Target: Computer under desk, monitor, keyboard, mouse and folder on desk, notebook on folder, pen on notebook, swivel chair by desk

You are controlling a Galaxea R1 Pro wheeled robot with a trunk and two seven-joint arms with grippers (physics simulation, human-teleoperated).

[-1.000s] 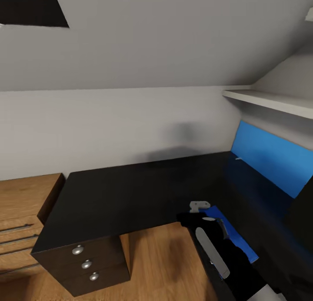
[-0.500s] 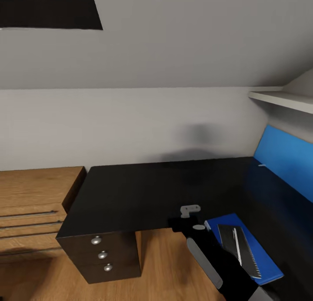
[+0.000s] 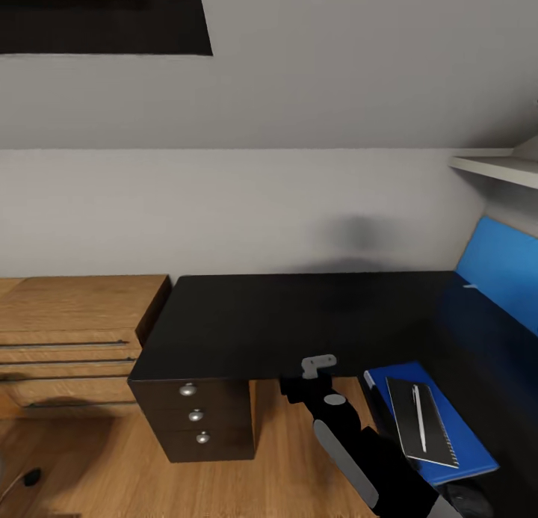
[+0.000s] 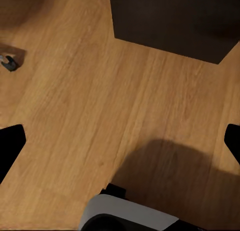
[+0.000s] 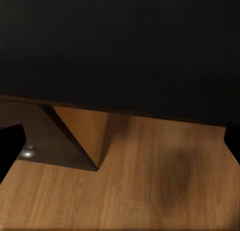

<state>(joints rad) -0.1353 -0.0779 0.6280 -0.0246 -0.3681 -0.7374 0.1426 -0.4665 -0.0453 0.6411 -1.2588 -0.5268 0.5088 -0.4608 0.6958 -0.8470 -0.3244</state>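
Right arm (image 3: 351,443) sits lowest in the head view, reaching toward the desk's near edge. Right gripper (image 5: 120,141) fingers: dark tips at both margins of the right wrist view, spread wide, nothing between them. Left gripper (image 4: 120,141) likewise wide and empty, pointed at the wooden floor (image 4: 100,91).

Just beside the arm: blue folder (image 3: 448,428) flat on the surface, grey notebook (image 3: 424,421) stacked on it, pen (image 3: 421,417) on top (stack looks complete).

Change over the last second: the whole view has swung, so the camera moved, not the things. Stack came out from behind the arm; drawer pedestal (image 3: 198,428) and wooden cabinet (image 3: 71,338) shifted rightward. Judgement: robot turning away, probably for the swivel chair.

Further back: bare black desk (image 3: 299,316), blue panel (image 3: 501,271) cut off at the frame edge. A small dark object on the floor (image 3: 30,477) is too small to identify.
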